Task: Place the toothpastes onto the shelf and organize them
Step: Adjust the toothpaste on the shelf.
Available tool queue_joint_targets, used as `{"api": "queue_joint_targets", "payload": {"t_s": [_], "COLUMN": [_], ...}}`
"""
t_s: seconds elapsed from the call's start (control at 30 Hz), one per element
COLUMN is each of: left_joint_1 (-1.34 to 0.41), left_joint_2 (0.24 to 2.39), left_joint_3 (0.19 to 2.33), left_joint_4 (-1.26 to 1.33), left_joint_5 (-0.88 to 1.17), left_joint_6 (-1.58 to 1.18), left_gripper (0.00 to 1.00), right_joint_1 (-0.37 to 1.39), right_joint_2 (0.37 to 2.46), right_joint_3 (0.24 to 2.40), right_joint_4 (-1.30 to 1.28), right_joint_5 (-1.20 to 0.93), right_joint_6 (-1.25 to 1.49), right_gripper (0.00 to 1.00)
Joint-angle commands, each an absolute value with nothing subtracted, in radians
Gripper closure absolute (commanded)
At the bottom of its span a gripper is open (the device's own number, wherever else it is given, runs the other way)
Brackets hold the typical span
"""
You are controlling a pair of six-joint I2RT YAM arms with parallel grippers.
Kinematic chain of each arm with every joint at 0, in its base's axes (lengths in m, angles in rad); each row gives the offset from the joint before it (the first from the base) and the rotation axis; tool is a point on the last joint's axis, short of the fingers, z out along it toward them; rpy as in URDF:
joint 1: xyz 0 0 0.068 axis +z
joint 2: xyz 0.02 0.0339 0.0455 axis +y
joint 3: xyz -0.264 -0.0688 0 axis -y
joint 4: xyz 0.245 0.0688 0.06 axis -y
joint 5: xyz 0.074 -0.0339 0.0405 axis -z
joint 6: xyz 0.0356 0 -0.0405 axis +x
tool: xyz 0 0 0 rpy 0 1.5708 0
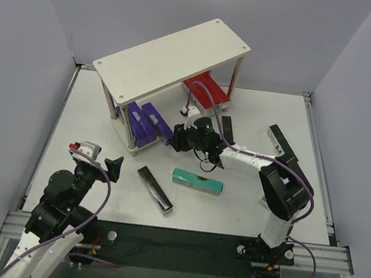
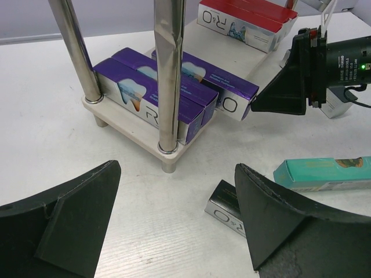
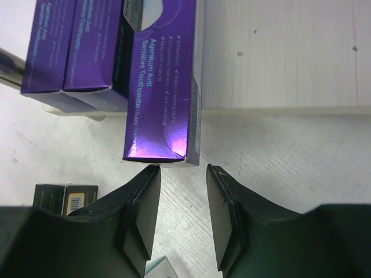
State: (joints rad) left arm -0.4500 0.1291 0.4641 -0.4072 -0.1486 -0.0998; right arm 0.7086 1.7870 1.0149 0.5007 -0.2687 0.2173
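The shelf [image 1: 174, 57] stands at the back. Its lower board [image 3: 278, 52] holds three purple toothpastes [image 2: 156, 92] on the left and red ones [image 1: 207, 91] on the right. The innermost purple carton [image 3: 162, 98] juts over the board's front edge. My right gripper [image 3: 182, 169] is right at that end, its jaws a narrow gap apart with nothing between them and its left fingertip [image 3: 152, 174] touching the carton's end. A teal carton [image 1: 197, 180] and a black carton [image 1: 155, 189] lie on the table. My left gripper [image 2: 177, 168] hangs open and empty near the black carton [image 2: 223, 211].
Two more black cartons lie on the table, one [image 1: 227, 129] beside the right arm and one [image 1: 280, 143] at the far right. Metal shelf legs [image 2: 168, 75] stand in front of the purple cartons. Grey walls close in the table on three sides.
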Motion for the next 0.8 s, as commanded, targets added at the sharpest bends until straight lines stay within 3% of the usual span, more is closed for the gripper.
{"api": "queue_joint_targets", "payload": {"t_s": [0.0,0.77], "left_joint_1": [-0.445,-0.443], "left_joint_2": [0.135,0.133], "left_joint_3": [0.466,0.463], "left_joint_4": [-0.364,-0.364], "left_joint_5": [-0.141,-0.144], "left_joint_6": [-0.095,-0.095], "left_gripper": [0.09,0.09], "right_joint_1": [0.716,0.719], "right_joint_2": [1.812,1.862], "right_joint_3": [1.084,1.16], "right_joint_4": [0.526,0.532], "right_joint_5": [-0.291,-0.308], "right_joint_6": [0.225,0.244], "right_gripper": [0.63,0.63]}}
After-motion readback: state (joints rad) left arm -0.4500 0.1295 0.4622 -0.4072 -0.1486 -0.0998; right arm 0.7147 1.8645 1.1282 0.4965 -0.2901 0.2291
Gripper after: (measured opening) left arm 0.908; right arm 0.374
